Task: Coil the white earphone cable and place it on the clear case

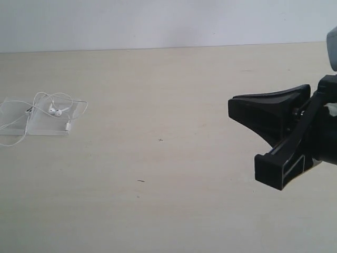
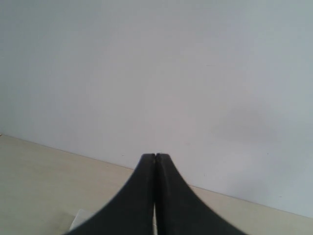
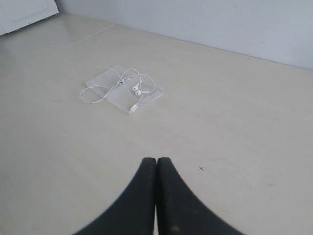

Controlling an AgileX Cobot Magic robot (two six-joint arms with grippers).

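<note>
The white earphone cable [image 1: 50, 108] is lying in loose loops on the clear case [image 1: 47, 125], far over on the left side of the surface [image 1: 184, 184]. The two little earbuds are sitting close together near the middle of the case. The small plug is resting near the case's front edge. Most of the wire is lying on the case, but some loops are hanging off its edge and touching the surface. I think that is because the wire is so thin and springy that it is spreading out by itself.

The right gripper [image 3: 156, 164] is hanging above the surface, well apart from the case. Its two black fingers are pressing tight together and nothing is sitting between them. Its camera is looking right at the cable, so maybe it is checking how the wire is lying.

The left gripper [image 2: 155, 159] is also squeezing tight with nothing in it. It is pointing at the grey wall, away from the case, so it looks like it is keeping out of the way.

The job is looking almost done to me, because the cable is sitting on the case. The loose loops are looking messy, though, and they could be slipping off.
</note>
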